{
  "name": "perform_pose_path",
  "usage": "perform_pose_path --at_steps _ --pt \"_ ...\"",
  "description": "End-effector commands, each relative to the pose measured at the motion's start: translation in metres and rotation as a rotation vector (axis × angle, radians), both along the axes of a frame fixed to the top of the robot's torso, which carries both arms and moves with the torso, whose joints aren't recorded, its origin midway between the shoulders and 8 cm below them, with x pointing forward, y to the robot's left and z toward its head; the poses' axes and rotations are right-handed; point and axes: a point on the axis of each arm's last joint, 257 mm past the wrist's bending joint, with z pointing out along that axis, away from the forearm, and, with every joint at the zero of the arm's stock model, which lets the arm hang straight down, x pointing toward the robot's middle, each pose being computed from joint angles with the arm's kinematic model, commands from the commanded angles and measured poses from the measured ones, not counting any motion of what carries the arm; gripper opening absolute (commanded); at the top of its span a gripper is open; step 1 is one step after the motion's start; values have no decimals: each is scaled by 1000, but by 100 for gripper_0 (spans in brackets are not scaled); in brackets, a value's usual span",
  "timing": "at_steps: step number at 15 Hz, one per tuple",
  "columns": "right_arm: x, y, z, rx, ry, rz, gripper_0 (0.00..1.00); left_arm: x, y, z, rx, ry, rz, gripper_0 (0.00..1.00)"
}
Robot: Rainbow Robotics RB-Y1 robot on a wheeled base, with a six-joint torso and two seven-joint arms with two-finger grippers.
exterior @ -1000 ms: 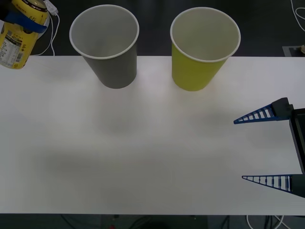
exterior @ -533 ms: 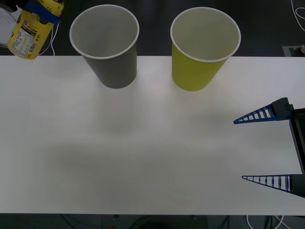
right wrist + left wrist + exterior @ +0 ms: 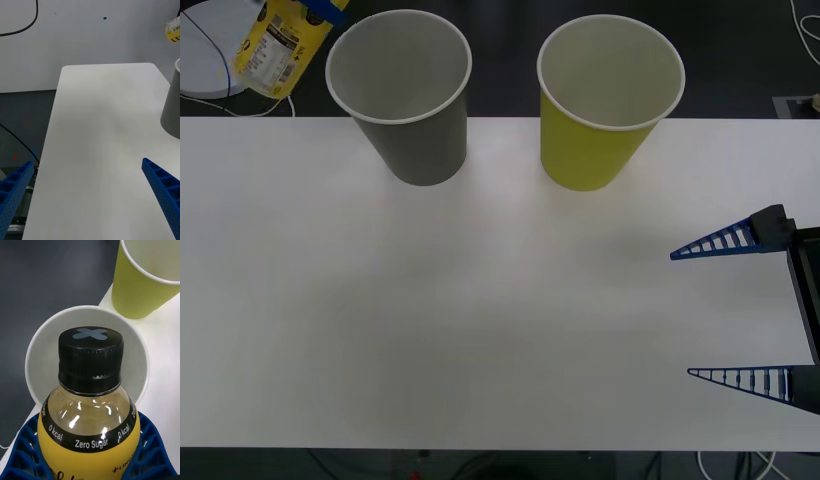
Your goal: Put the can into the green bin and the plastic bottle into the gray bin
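Plastic bottle [image 3: 89, 416] between closed left fingers [image 3: 22, 450].

Gray bin [image 3: 402, 95] left of green bin [image 3: 608, 100]; plastic bottle [image 3: 280, 45] far left.

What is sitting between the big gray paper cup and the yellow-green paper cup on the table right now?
Nothing: in the front view, only bare white table lies between the large gray paper cup and the large yellow-green paper cup. They stand apart, both upright.

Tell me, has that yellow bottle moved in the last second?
Yes. The plastic bottle has travelled up and toward the gray bin, carried by the left tool.
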Motion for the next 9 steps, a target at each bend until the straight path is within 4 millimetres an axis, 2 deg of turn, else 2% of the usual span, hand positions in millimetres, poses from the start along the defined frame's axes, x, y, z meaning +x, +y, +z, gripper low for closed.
perform_pose_path --at_steps 1,6,9 --pt "0 0 0 0 0 0 100 9 -16 6 -23 2 4 0" --pt "0 0 0 0 0 0 100 21 -45 12 -49 11 2 0" --pt "0 0 0 0 0 0 100 28 -56 13 -35 8 10 0"
